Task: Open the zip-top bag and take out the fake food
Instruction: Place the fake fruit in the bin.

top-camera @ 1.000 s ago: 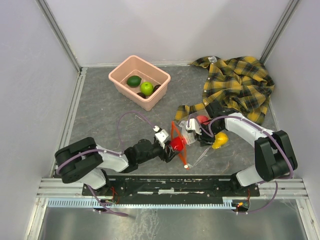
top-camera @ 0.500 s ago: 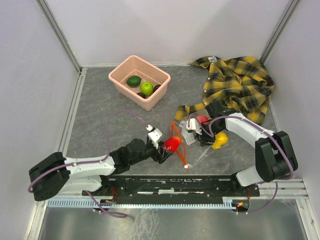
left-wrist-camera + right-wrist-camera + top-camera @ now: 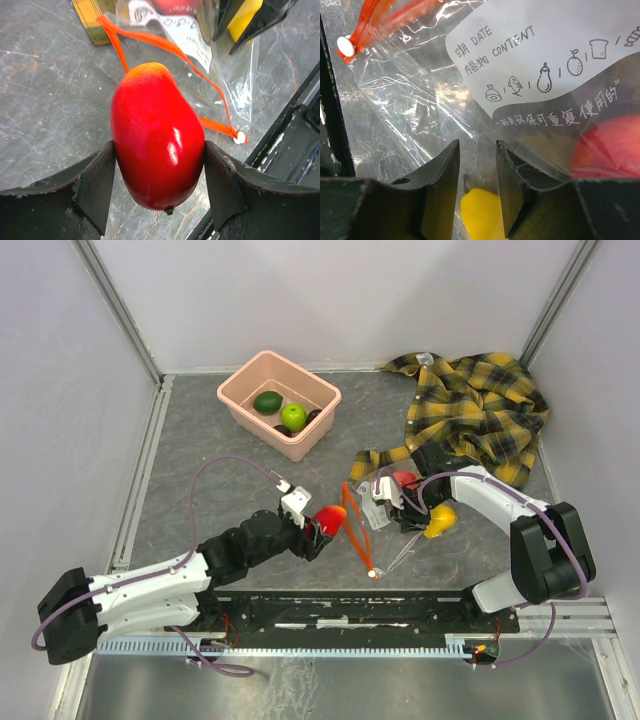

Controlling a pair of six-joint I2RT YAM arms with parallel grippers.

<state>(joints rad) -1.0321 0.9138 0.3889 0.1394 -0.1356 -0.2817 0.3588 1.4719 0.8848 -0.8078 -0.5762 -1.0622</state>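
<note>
The bag (image 3: 380, 525) lies open at the near middle of the table (image 3: 200, 470), its orange zip strip (image 3: 358, 538) splayed. The left wrist view shows the left gripper (image 3: 322, 526) clamped on a red fruit (image 3: 155, 135) outside the bag. The right wrist view shows the right gripper (image 3: 477, 170) pinching the film, with a yellow fruit (image 3: 480, 210) between its fingers and another red piece (image 3: 610, 145) behind the label. From above, green fruits (image 3: 293, 417) sit in the tub (image 3: 300, 445), with the shirt (image 3: 480, 405) beyond.

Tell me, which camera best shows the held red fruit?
Left wrist view: the red fruit fills the frame, clamped in the left gripper. The top view shows it small; the right wrist view misses it.
</note>
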